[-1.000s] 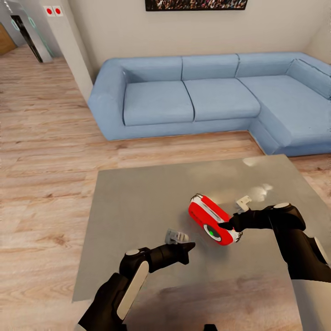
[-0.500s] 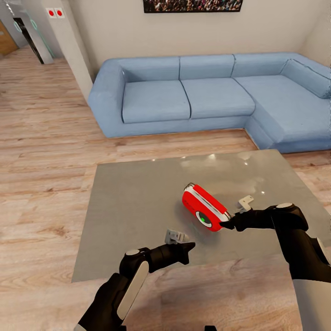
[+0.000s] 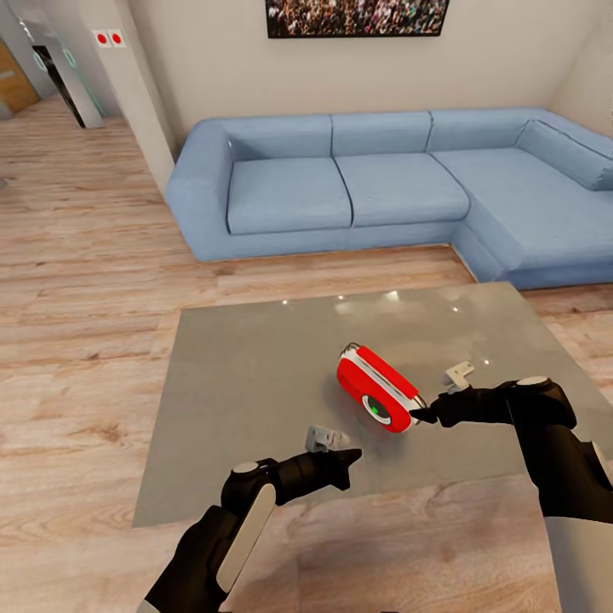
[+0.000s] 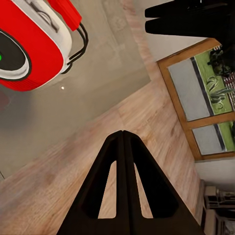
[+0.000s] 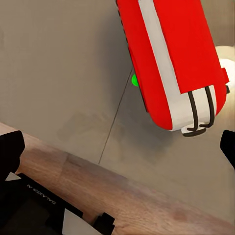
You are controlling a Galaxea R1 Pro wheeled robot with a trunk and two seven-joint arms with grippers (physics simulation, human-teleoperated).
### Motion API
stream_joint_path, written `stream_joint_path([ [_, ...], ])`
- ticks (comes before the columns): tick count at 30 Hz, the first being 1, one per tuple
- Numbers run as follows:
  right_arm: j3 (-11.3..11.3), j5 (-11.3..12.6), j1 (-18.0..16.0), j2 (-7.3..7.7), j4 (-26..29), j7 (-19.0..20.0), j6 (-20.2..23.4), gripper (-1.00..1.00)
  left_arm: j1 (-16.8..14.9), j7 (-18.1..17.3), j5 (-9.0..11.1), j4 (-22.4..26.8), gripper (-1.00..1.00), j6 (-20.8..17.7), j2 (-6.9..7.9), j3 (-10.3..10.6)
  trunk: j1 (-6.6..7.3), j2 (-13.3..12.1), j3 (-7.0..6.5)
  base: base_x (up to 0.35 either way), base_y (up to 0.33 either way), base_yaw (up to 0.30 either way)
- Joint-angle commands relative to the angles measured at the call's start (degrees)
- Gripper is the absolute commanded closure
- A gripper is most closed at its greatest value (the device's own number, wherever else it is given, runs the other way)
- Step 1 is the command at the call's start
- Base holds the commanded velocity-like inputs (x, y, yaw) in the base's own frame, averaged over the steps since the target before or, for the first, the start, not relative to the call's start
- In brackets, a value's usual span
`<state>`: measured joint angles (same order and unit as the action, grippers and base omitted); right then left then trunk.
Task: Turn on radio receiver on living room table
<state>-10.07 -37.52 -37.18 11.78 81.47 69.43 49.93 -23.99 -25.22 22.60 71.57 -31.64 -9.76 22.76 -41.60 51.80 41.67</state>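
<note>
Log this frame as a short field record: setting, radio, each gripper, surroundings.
setting: living room, head view over the table
radio receiver: on the table, green dial centre showing
right gripper: tip at the radio's near end; open or shut unclear
left gripper: shut, fingers together, apart from the radio
background: blue sofa, framed photo, wood floor

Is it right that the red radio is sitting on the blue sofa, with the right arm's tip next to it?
Not quite. The radio is on the grey table, not on the sofa, which stands behind the table. The head view shows this. The rest holds: the right gripper is right beside the radio.
</note>
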Motion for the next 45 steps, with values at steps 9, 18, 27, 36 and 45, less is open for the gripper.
stream_joint_path([
  [9,-0.03,0.03,0.00,0.00,0.00,0.00,-0.01,-1.00,0.00,-0.02,0.03,-0.02,1.00,0.00,0.00,0.00,0.00,0.00,-0.81,0.000,0.000,0.000],
  [18,-0.39,0.00,0.00,0.03,0.00,-0.08,-0.23,-1.00,-0.01,0.00,-0.01,-0.01,1.00,-0.05,0.00,-0.01,0.00,0.00,-1.61,0.000,0.000,0.000],
  [27,-1.79,-1.84,0.07,0.55,-0.28,-0.22,-0.32,-1.00,-0.01,0.10,-0.52,-0.08,1.00,0.00,0.07,0.13,0.00,0.00,-2.42,0.000,0.000,0.000],
  [36,-10.54,-8.46,4.43,2.30,-0.81,-0.22,-0.73,-1.00,-0.03,1.64,-0.40,-3.85,1.00,-0.17,1.94,0.25,0.00,0.00,-3.22,0.000,0.000,0.000],
  [45,-23.11,-13.50,14.82,2.18,-0.92,-0.25,-5.49,-1.00,0.00,2.12,-0.40,-20.84,1.00,0.66,5.28,0.67,0.00,0.00,-4.03,0.000,0.000,0.000],
])
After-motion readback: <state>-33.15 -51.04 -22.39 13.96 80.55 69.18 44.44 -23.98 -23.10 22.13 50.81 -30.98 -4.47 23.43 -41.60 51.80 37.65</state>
